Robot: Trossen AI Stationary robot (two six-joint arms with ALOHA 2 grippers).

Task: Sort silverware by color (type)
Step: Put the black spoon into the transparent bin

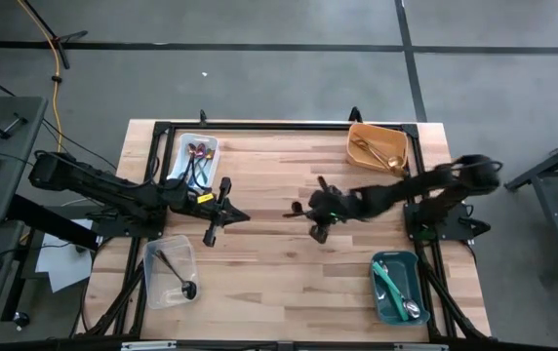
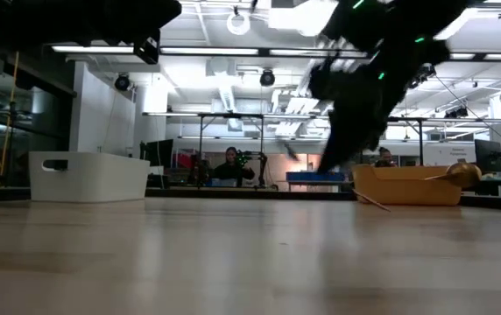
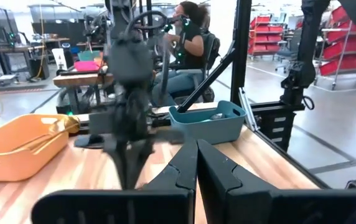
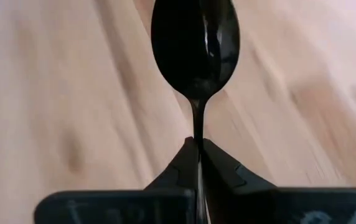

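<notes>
My right gripper (image 1: pixel 297 210) hangs over the middle of the table, slanting down toward the left, shut on a black spoon (image 4: pixel 193 43). Its bowl sticks out beyond the fingertips. My left gripper (image 1: pixel 245 214) is shut and empty, level, pointing right at the right gripper a short way off. The rest of the silverware lies in four bins. Rainbow pieces are in the white bin (image 1: pixel 197 156). A black spoon is in the clear bin (image 1: pixel 169 271). Gold pieces are in the orange bin (image 1: pixel 378 146). Teal-handled pieces are in the teal bin (image 1: pixel 399 287). My right gripper pinches the black spoon's thin handle (image 4: pixel 198 134) between its two fingertips, just behind the bowl. The handle runs back between the fingers, out of sight. The fingers slant down from the table's right side and lie along the spoon. It is lifted clear of the tabletop.
The bins stand near the table's four corners, inside a black frame (image 1: pixel 259 125). The bare wood between them is the free room. In the left wrist view the orange bin (image 3: pixel 16 146) and the teal bin (image 3: pixel 210 123) show behind my right arm. A person sits at a desk beyond the table.
</notes>
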